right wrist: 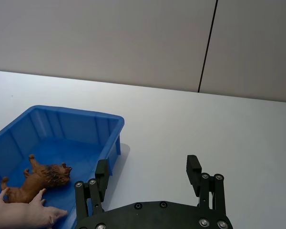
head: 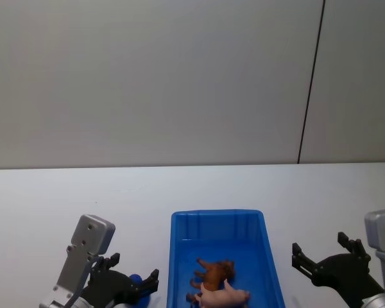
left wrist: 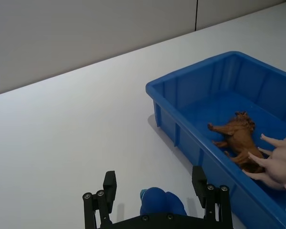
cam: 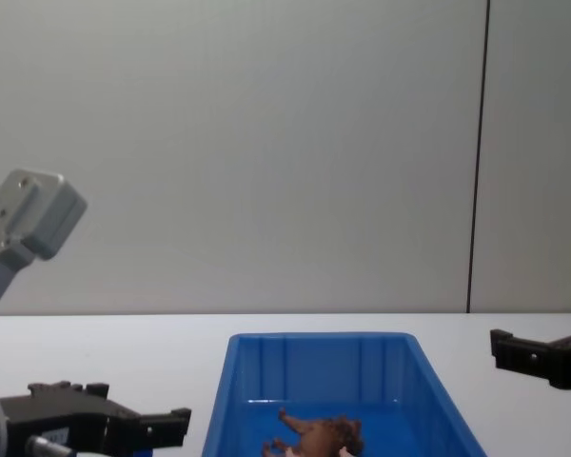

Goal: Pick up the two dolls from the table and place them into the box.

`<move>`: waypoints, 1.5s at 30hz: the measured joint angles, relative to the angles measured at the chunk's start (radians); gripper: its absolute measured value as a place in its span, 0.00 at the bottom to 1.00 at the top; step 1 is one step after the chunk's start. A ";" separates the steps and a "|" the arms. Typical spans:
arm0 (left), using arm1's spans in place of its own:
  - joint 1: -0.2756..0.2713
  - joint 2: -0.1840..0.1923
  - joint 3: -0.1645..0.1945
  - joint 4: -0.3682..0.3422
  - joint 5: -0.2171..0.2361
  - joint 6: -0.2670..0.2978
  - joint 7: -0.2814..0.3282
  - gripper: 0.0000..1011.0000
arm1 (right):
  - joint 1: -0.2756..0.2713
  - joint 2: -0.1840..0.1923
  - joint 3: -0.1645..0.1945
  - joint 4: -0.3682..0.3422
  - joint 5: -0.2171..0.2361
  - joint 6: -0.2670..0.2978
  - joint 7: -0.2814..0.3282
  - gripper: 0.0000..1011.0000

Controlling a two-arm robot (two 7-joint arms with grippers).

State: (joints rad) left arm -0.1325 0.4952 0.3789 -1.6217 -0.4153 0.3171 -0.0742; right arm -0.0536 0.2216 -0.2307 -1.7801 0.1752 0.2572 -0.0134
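Dolls, the brown four-legged toy animal (left wrist: pixel 236 136) and pale pink eared figure (left wrist: pixel 279 162), lie in my glossy blue plastic bin (left wrist: pixel 181 131), so I've got the left gripper (left wrist: pixel 155 191), jaws apart, straddling the dark blue round-headed doll (left wrist: pixel 159 202) beside the bin to grab it, while the right gripper (right wrist: pixel 148 176) waits, jaws apart, on the bin's other side.

White table (head: pixel 83 192) lies bare to the left, right and far side of the blue box (head: pixel 179 256). The box's open top is unobstructed; a brown doll (head: pixel 213 273) and pink doll (head: pixel 226 296) occupy its near floor. A dark blue doll (left wrist: pixel 159 202) sits between the spread fingers of the left gripper (left wrist: pixel 155 191), just left of the box.

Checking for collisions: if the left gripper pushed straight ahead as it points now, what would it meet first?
Probably the dark blue doll, sitting on the table between the open left gripper fingers; beyond it, bare table.
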 joint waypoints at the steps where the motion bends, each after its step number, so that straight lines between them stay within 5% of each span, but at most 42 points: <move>1: 0.000 0.000 0.000 0.002 0.001 0.001 -0.002 0.99 | 0.000 0.000 0.000 0.000 0.000 0.000 0.000 0.99; 12: -0.005 -0.008 0.003 0.034 0.005 0.022 -0.035 0.78 | 0.000 0.000 0.000 0.000 0.000 0.000 0.000 0.99; 27: -0.001 -0.012 0.004 0.048 0.014 0.028 -0.045 0.30 | 0.000 0.000 0.000 0.000 0.000 0.000 0.000 0.99; 45: -0.001 -0.013 -0.007 0.002 0.054 -0.096 -0.033 0.18 | 0.000 0.000 0.000 0.000 0.000 0.000 0.000 0.99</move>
State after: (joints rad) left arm -0.1332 0.4821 0.3720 -1.6202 -0.3616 0.2214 -0.1067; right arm -0.0536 0.2216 -0.2308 -1.7800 0.1752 0.2572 -0.0133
